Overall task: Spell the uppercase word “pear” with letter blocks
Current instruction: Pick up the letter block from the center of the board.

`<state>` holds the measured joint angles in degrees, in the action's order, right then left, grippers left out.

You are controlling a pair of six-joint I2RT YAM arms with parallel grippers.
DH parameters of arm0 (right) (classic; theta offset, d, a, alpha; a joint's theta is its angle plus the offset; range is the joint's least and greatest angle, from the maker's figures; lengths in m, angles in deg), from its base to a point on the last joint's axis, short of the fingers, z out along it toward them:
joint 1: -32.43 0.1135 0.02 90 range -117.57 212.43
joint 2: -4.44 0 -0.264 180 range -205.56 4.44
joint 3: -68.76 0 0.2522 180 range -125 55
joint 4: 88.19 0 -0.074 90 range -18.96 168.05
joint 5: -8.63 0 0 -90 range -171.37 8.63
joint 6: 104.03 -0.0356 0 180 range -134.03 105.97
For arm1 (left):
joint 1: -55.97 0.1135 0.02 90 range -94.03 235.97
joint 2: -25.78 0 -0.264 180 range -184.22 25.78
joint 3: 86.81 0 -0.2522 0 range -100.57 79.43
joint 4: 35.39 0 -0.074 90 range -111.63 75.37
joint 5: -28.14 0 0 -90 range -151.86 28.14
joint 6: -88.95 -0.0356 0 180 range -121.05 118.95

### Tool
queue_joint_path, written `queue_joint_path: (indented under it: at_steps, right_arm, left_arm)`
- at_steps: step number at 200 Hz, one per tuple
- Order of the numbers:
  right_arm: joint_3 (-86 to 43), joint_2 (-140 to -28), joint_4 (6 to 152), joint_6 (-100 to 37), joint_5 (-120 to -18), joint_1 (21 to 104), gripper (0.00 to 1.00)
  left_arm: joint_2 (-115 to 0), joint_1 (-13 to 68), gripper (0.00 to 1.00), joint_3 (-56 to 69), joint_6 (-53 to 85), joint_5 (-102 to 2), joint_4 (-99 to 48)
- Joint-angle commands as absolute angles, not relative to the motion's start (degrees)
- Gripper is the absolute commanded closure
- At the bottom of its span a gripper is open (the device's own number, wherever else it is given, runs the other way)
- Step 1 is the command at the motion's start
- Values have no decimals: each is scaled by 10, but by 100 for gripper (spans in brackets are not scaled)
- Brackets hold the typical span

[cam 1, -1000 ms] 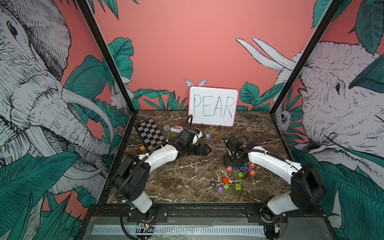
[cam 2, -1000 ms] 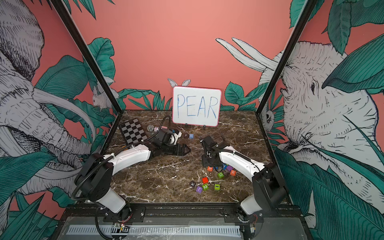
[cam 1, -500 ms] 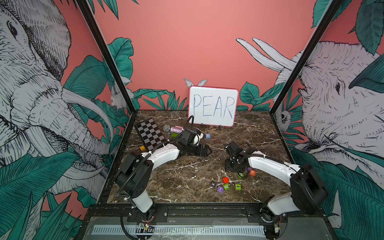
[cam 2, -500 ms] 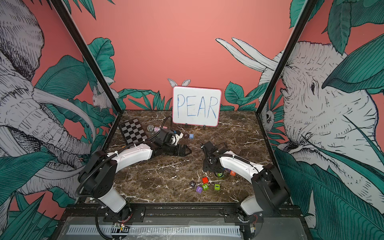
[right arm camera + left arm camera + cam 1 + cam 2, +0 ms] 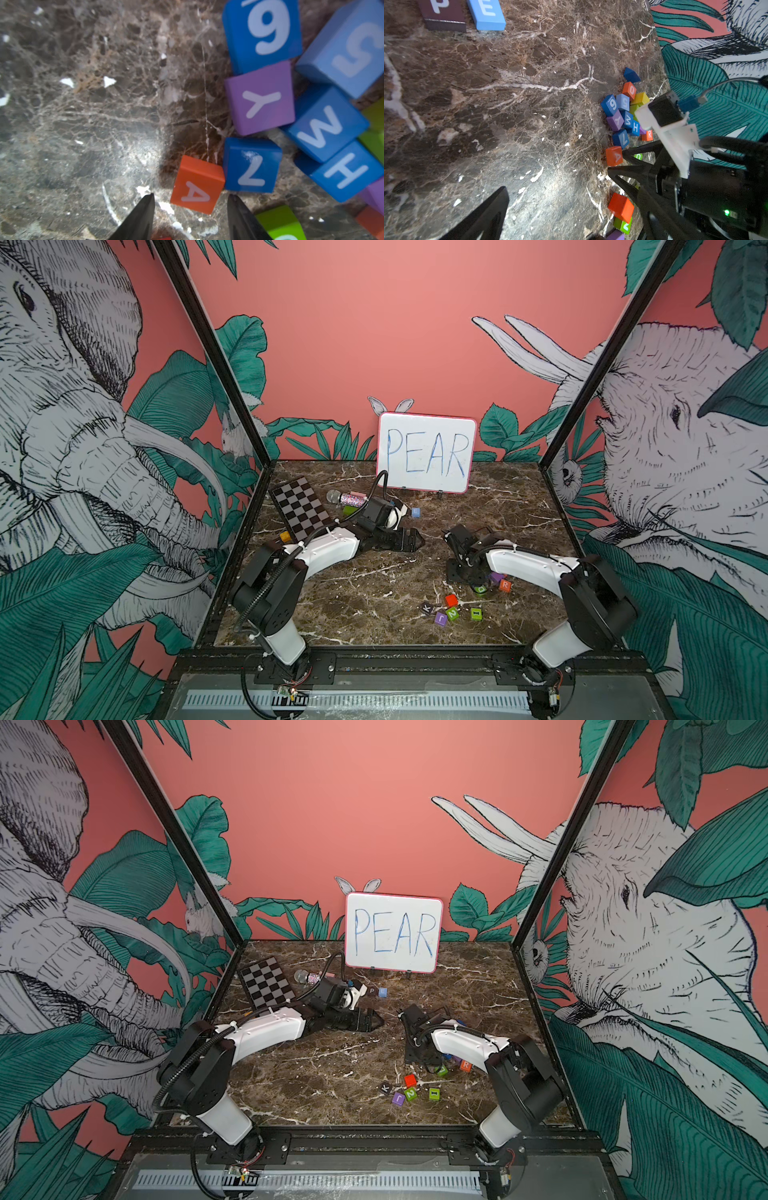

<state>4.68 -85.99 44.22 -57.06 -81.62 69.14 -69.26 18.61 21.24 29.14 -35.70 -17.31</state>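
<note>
My right gripper (image 5: 191, 195) points down at the table, open, its tips apart on either side of the near edge of the orange A block (image 5: 197, 185) without touching it. The A block leans against a blue 7 cube. In the top views the right gripper (image 5: 460, 577) hides the A. The orange R block (image 5: 504, 584) lies just right of that gripper. The dark P block (image 5: 372, 991) and light blue E block (image 5: 382, 992) sit side by side in front of the board. My left gripper (image 5: 417, 539) hovers over mid-table, open and empty; one finger (image 5: 488, 214) shows.
A heap of blue, purple and green cubes (image 5: 623, 116) crowds the A block. Loose cubes K (image 5: 427, 608), red (image 5: 451, 600) and green (image 5: 476, 613) lie nearer the front. A chessboard (image 5: 301, 510), a glitter microphone (image 5: 345, 498) and the PEAR whiteboard (image 5: 426, 452) stand at the back.
The right gripper has sunk lower over the cube cluster, covering some cubes, and its jaws have narrowed a little. The left gripper has barely moved.
</note>
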Motion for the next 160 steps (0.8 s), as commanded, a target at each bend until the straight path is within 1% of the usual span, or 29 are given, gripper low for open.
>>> queue_joint_path:
  at_steps: [1,20,43,121,160]
  right_arm:
    - [30,-883,451,-568,-831,689,43]
    - [20,-897,451,-561,-830,688,45]
    - [13,-903,450,-555,-829,689,50]
    - [6,-906,442,-540,-840,689,63]
    - [-5,-910,439,-519,-844,689,66]
  left_arm:
    - [-694,184,2,212,295,-353,-187]
    - [-693,184,2,212,294,-354,-187]
    - [-693,184,2,213,294,-356,-188]
    - [-690,184,2,217,296,-357,-190]
    - [-687,184,2,218,298,-357,-191]
